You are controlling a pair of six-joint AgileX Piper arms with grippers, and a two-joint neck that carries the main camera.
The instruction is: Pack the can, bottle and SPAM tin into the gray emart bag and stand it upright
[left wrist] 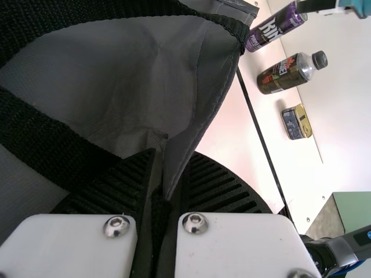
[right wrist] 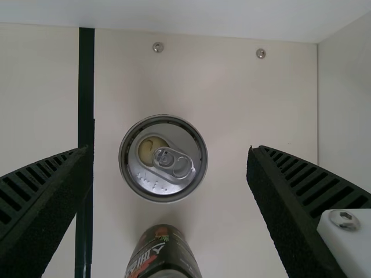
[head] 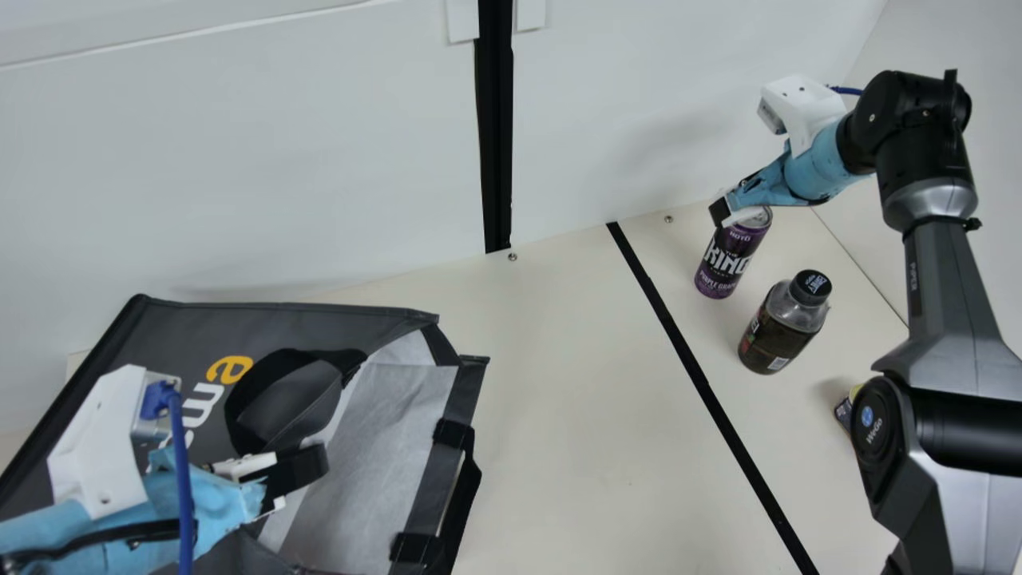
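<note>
Well, the can (head: pixel 730 262) stands upright, tab end (right wrist: pixel 174 164) up.

Emart bag (head: pixel 172 327) on desk (head: pixel 567 415), left of strip (head: pixel 687 353); right of strip, can (head: pixel 728 262) behind bottle (head: pixel 773 331), SPAM tin (head: pixel 843 411) before bottle.

White wall panels (head: pixel 239 176) rise across the main view's upper half, a black vertical strip (head: pixel 495 144) at top center — below, black tape (head: pixel 703 383) slants toward lower right over a cream table (head: pixel 575 415). Two screw heads (right wrist: pixel 157 47) dot the right wrist view's top.
</note>
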